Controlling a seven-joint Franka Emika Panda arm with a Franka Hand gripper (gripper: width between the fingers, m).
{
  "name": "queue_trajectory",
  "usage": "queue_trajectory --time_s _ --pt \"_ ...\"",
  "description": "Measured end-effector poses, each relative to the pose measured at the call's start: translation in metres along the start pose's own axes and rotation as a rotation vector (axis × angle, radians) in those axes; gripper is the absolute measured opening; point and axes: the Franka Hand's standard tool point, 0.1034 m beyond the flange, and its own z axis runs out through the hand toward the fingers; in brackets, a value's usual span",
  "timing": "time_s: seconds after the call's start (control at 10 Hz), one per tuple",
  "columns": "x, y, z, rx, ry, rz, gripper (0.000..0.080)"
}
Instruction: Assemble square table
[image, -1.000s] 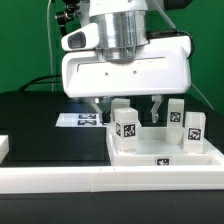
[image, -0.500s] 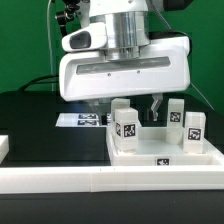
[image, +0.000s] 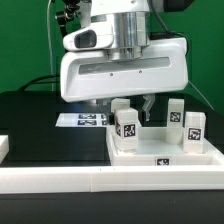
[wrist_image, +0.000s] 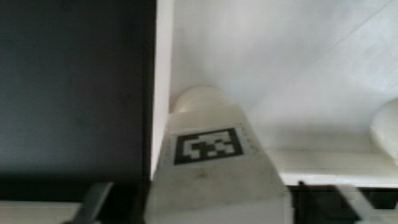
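The square table's white top (image: 165, 160) lies at the exterior view's right, with several white tagged legs standing upright on it. My gripper (image: 130, 108) hangs over its front left part and straddles one leg (image: 121, 104). In the wrist view that leg (wrist_image: 214, 150) rises between the fingers (wrist_image: 93, 200) with its tag facing the camera. A dark gap shows on each side of it, so the jaws are open and not touching. Other legs stand behind and to the right (image: 176, 113). The table top's bare surface (wrist_image: 302, 80) fills the right part of the wrist view behind the leg.
The marker board (image: 82, 120) lies on the black table left of the table top. A long white rail (image: 100, 180) runs along the front edge. A white block (image: 3, 147) sits at the far left. Another leg (wrist_image: 382, 125) shows at the wrist view's edge.
The fingers have drawn closer together around the front left leg. The arm has hardly moved.
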Motion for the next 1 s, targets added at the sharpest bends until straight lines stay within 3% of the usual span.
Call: queue_trajectory --time_s 0.1,0.2,0.4,1.0 --pt "0.0000 0.0008 -0.0001 0.000 0.000 0.014 0.0349" --pt "0.0000 0.0010 -0.0001 0.000 0.000 0.025 0.0288" --pt "0.0000 0.0011 -0.0002 0.001 0.001 0.077 0.0288" --pt "-0.0024 -0.0015 0.0005 -0.006 0.011 0.734 0.0290"
